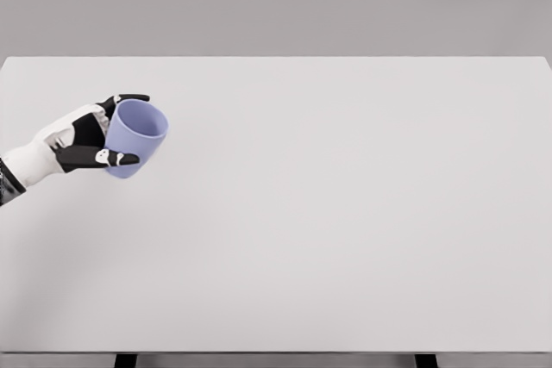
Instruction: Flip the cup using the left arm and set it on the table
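Observation:
A lilac-blue cup (135, 137) is at the left of the white table (328, 213), tilted with its open mouth facing up and to the right. My left hand (108, 131) comes in from the left edge and is shut on the cup. One finger curls over the far side near the rim and another lies across the near side. I cannot tell whether the cup's base touches the table. The right arm is out of view.
The table's front edge runs along the bottom of the picture, with two dark legs showing beneath it. A plain grey wall stands behind the far edge.

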Robot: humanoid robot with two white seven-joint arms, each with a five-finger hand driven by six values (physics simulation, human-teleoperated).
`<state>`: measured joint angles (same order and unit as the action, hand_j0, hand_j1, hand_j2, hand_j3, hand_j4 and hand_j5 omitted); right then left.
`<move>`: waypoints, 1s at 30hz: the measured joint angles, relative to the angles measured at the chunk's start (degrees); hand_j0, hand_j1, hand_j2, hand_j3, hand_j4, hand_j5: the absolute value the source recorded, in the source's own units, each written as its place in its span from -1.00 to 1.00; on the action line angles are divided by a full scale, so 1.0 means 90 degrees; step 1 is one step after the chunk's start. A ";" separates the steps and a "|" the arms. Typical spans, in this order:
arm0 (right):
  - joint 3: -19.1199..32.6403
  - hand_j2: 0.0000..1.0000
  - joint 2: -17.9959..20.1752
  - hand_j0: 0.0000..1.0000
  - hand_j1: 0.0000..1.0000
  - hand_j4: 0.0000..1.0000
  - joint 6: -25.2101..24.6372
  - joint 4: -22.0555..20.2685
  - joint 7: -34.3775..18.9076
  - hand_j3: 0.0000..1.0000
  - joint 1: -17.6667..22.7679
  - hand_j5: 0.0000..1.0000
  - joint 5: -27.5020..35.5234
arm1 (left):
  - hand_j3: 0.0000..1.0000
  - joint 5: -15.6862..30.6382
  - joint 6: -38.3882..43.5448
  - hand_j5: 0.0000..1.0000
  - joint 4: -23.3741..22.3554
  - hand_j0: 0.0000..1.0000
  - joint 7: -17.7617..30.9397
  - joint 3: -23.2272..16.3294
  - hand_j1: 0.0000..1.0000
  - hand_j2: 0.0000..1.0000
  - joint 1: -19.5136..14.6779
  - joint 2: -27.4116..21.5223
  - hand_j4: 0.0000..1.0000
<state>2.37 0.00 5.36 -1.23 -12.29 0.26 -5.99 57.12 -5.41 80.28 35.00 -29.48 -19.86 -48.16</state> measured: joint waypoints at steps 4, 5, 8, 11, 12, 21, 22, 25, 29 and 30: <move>0.0000 1.00 0.0000 1.00 1.00 1.00 0.0000 0.0000 0.0000 1.00 0.0000 1.00 -0.0001 | 0.51 -0.0013 0.0026 0.51 -0.0369 0.51 -0.0001 -0.0021 0.51 0.51 -0.0147 0.0403 0.51; 0.0000 1.00 0.0000 1.00 1.00 1.00 0.0000 0.0000 0.0000 1.00 0.0000 1.00 -0.0001 | 0.52 -0.0016 0.0025 0.52 -0.0431 0.52 -0.0001 -0.0024 0.52 0.52 -0.0147 0.0480 0.52; 0.0000 1.00 0.0000 1.00 1.00 1.00 0.0000 0.0000 0.0000 1.00 0.0000 1.00 0.0000 | 0.56 -0.0024 0.0018 0.56 -0.0549 0.56 -0.0001 -0.0032 0.56 0.56 -0.0147 0.0622 0.56; 0.0000 1.00 0.0000 1.00 1.00 1.00 0.0000 0.0000 0.0000 1.00 0.0000 1.00 0.0000 | 0.71 -0.0089 0.0005 0.71 -0.0602 0.71 -0.0001 -0.0037 0.71 0.71 -0.0147 0.0685 0.71; 0.0000 1.00 0.0000 1.00 1.00 1.00 0.0000 0.0000 0.0000 1.00 0.0000 1.00 0.0000 | 0.72 -0.0120 0.0002 0.72 -0.0611 0.72 -0.0001 -0.0038 0.72 0.72 -0.0147 0.0698 0.72; 0.0000 1.00 0.0000 1.00 1.00 1.00 0.0000 0.0000 0.0000 1.00 0.0000 1.00 0.0000 | 0.90 -0.0241 -0.0004 0.90 -0.0641 0.90 -0.0001 -0.0045 0.90 0.90 -0.0137 0.0727 0.90; 0.0000 1.00 0.0000 1.00 1.00 1.00 0.0000 0.0000 0.0000 1.00 0.0000 1.00 0.0000 | 0.90 -0.0244 -0.0004 0.90 -0.0650 0.90 -0.0001 -0.0046 0.90 0.90 -0.0137 0.0728 0.90; 0.0000 1.00 0.0000 1.00 1.00 1.00 0.0000 0.0000 0.0000 1.00 0.0000 1.00 0.0000 | 0.91 -0.0250 -0.0011 0.91 -0.0676 0.91 -0.0001 -0.0044 0.91 0.91 -0.0137 0.0729 0.91; 0.0000 1.00 0.0000 1.00 1.00 1.00 0.0000 0.0000 0.0000 1.00 0.0000 1.00 0.0000 | 1.00 -0.0256 -0.0047 1.00 -0.0681 1.00 -0.0001 -0.0036 1.00 1.00 -0.0147 0.0690 1.00; 0.0000 1.00 0.0000 1.00 1.00 1.00 0.0000 0.0000 0.0000 1.00 0.0000 1.00 0.0000 | 1.00 -0.0256 -0.0051 1.00 -0.0681 1.00 -0.0001 -0.0027 1.00 1.00 -0.0156 0.0669 1.00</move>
<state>2.37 0.00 5.36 -1.23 -12.29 0.26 -5.99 54.82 -5.87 74.15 34.99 -29.72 -21.27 -42.14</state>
